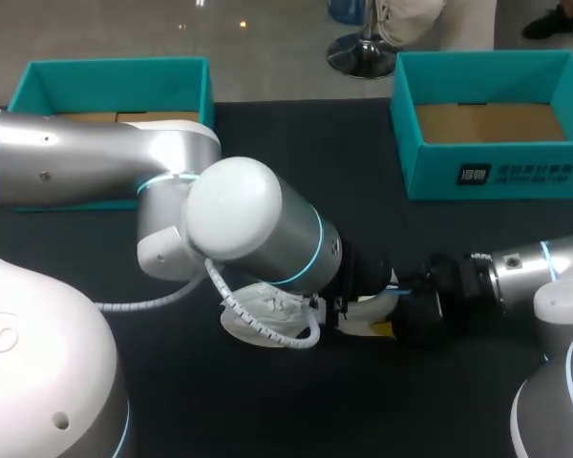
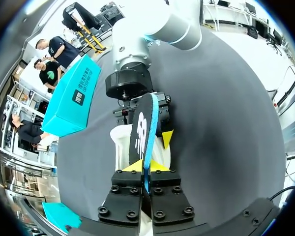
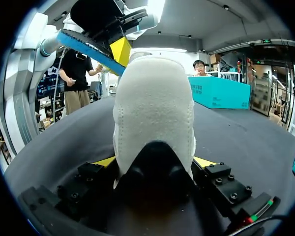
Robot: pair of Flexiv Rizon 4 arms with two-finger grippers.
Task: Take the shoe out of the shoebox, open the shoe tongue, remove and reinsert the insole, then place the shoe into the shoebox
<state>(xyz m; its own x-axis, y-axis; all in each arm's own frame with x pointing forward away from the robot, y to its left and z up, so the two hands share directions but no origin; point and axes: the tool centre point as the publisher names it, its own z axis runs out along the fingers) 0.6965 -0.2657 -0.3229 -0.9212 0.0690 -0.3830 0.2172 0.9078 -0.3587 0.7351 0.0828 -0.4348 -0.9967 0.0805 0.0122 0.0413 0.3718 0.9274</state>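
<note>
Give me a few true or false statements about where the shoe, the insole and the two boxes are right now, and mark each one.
1. The left gripper is shut on the insole. True.
2. The shoe sits in a shoebox. False: it is out on the table.
3. The right gripper grips the shoe from two sides. True.
4. The insole lies flat inside the shoe. False: it stands on edge above the shoe, held by the left gripper.
5. The shoeboxes are red. False: the left shoebox and the right shoebox are teal.
</note>
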